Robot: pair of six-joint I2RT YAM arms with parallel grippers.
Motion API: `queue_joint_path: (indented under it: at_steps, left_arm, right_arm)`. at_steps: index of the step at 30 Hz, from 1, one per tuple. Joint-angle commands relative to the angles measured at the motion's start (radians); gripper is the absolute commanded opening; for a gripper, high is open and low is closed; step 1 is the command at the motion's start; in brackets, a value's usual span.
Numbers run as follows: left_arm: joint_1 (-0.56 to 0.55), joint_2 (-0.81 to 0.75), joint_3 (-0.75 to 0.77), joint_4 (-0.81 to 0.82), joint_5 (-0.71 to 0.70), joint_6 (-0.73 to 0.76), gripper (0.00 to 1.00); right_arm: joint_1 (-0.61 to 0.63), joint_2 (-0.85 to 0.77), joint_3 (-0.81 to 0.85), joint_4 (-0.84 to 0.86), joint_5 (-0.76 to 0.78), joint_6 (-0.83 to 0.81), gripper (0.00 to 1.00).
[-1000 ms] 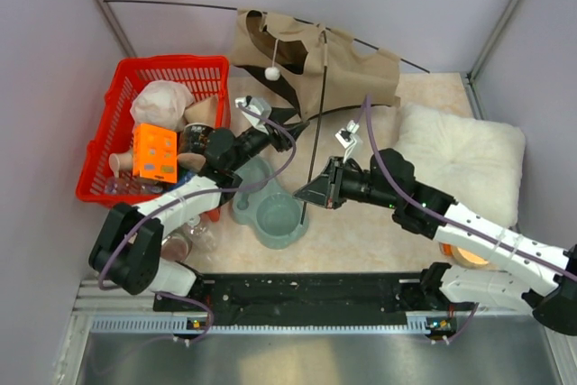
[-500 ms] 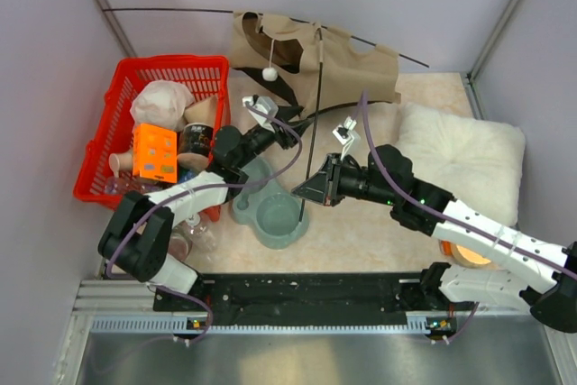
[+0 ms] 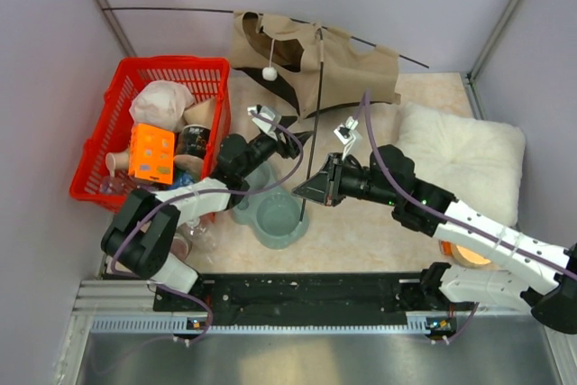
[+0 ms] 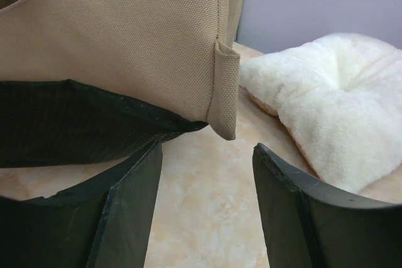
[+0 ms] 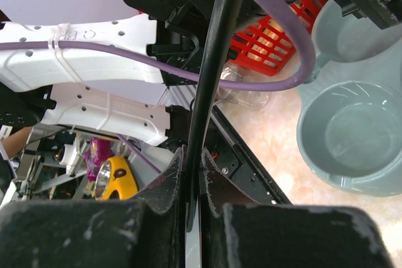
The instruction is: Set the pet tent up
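The pet tent [image 3: 343,65] lies collapsed at the back, tan fabric with black lining and a white pompom [image 3: 270,72]. One thin dark pole [image 3: 312,132] runs from the tent down to my right gripper [image 3: 305,196], which is shut on it; the pole [image 5: 213,61] sits pinched between the jaws in the right wrist view. Another thin pole [image 3: 171,11] arcs along the back wall. My left gripper [image 3: 296,127] is open and empty, just below the tent's front edge. In the left wrist view the tan fabric corner [image 4: 225,101] and black lining [image 4: 75,117] hang right before the open fingers [image 4: 132,205].
A red basket [image 3: 99,164] of toys and cups stands at the left. A grey-green double pet bowl [image 3: 275,215] lies under both grippers. A fluffy white cushion [image 3: 460,155] lies at the right, also in the left wrist view [image 4: 339,111]. An orange object [image 3: 464,254] sits under the right arm.
My left gripper has moved down a little, staying near the tent's front edge. The right gripper has kept its hold on the pole, almost still.
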Motion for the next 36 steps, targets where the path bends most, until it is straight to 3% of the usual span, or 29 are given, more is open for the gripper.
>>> queue_joint_path:
  at_steps: [1, 9, 15, 36]
  left_arm:
    - [0.017, 0.025, 0.009, 0.095, -0.031, -0.021, 0.64]
    - [0.0, 0.008, 0.032, 0.109, -0.039, 0.006, 0.65]
    - [-0.015, -0.035, 0.065, 0.033, -0.071, 0.046, 0.64]
    - [-0.026, -0.027, 0.104, -0.014, -0.108, -0.003, 0.44]
  right_arm:
    - [-0.001, -0.03, 0.011, 0.065, 0.049, -0.036, 0.0]
    - [-0.003, -0.045, -0.003, 0.063, 0.049, -0.036, 0.0]
    - [-0.001, -0.055, -0.009, 0.063, 0.049, -0.033, 0.0]
    - [-0.003, -0.067, -0.033, 0.096, 0.05, -0.022, 0.0]
